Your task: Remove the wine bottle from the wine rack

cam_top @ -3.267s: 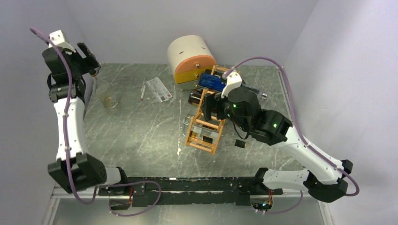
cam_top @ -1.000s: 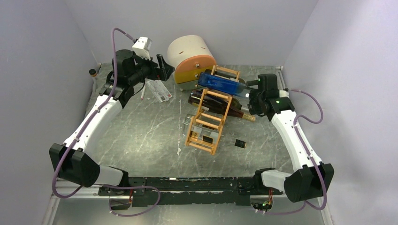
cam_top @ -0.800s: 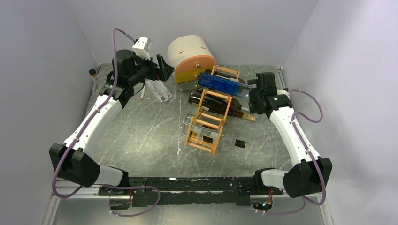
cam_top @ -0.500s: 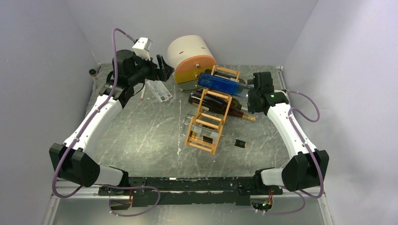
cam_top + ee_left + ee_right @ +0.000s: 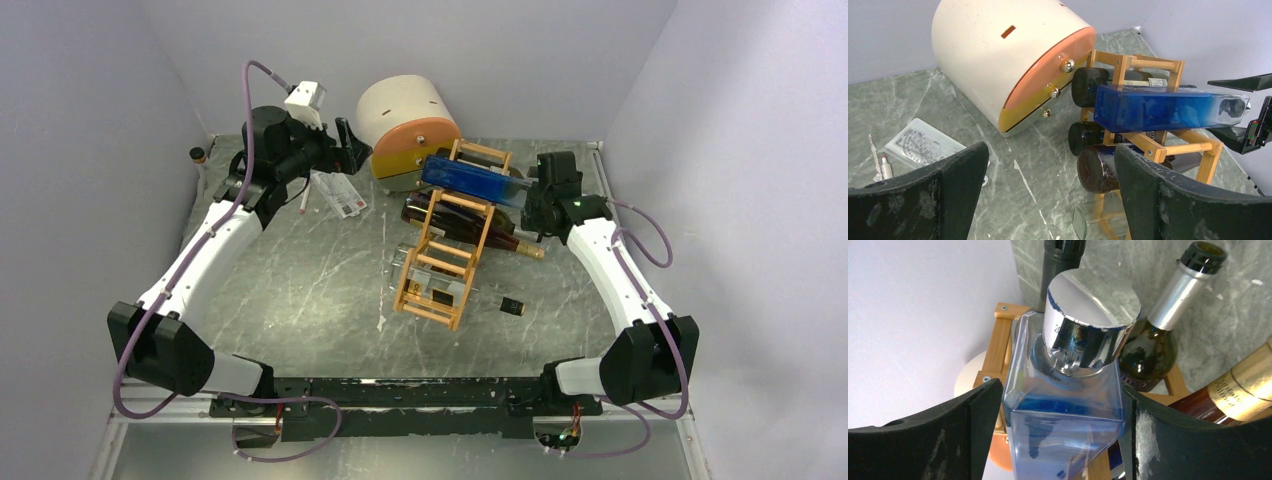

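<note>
Bottles lie across the rack [image 5: 430,313], which sits at a slant in the middle of the table [image 5: 300,280], its far end by the drawer box [image 5: 405,125]. Topmost is the blue bottle [image 5: 468,178], square-sided and clear. It lies on its side over the far rungs, base toward the left and silver cap [image 5: 1088,325] toward the right. It is on the rack, not lifted off.

The right gripper [image 5: 528,195] is at that cap end. In the wrist view one finger stands on each side of the bottle's shoulder, both against the glass or just beside it, with the cap poking out between them. Whether they pinch the glass I cannot tell.

Beside and below the blue bottle, a green bottle [image 5: 1173,305] with a silver foil neck and a brown bottle [image 5: 505,237] with a gold foil neck rest in the rack, necks pointing right as well. Another dark neck shows on the far side.

The left gripper [image 5: 352,150] hangs over the far left of the table, just left of the drawer box. Its fingers are spread wide with nothing between them, facing the bottles' bases. Near it on the table lie a white card [image 5: 338,190] and a pen [image 5: 304,196]. The black cap of a clear bottle lying in the rack shows just right of the rack's near end.
</note>
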### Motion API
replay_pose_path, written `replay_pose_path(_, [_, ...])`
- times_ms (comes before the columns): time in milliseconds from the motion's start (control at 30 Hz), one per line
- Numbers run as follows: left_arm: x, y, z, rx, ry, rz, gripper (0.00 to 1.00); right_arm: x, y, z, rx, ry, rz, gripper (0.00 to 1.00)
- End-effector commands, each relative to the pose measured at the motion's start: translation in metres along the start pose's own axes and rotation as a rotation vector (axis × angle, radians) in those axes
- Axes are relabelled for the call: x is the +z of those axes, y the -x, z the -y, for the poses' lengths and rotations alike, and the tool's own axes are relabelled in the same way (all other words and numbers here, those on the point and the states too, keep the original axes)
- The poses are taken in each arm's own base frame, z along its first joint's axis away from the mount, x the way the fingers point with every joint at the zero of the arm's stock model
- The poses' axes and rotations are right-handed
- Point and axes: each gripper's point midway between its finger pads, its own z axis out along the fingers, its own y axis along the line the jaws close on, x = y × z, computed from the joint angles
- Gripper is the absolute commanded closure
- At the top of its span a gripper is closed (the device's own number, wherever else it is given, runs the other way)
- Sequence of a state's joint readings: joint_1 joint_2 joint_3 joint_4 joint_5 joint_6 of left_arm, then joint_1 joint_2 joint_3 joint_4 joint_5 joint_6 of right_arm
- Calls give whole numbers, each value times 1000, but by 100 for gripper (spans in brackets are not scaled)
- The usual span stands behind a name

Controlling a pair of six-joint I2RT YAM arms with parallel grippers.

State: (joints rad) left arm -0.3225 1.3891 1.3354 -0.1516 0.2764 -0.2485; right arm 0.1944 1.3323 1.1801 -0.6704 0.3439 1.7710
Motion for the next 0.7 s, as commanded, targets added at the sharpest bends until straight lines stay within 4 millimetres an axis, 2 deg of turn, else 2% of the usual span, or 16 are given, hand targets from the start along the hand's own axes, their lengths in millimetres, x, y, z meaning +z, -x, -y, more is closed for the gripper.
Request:
replay_pose_path(0, [-4,22,5,28,1,51,1,-2,-4,-8,80,32,-7,19])
replay_pose_path(233, [-8,25,7,31,-2,61,1,-7,-10,-18,85,62,0,32])
replay_pose_path(400, [-8,25,7,34,3,62,1,-13,-15,-27,72,99,-22,50])
replay_pose_path(533, [-9,26,8,32,-1,65,1,-26,-17,-40,42,167,-44,69])
replay_pose_path(667, [-10,28,9,37,-7,67,1,-45,-13,-67,-5,315,-38,83])
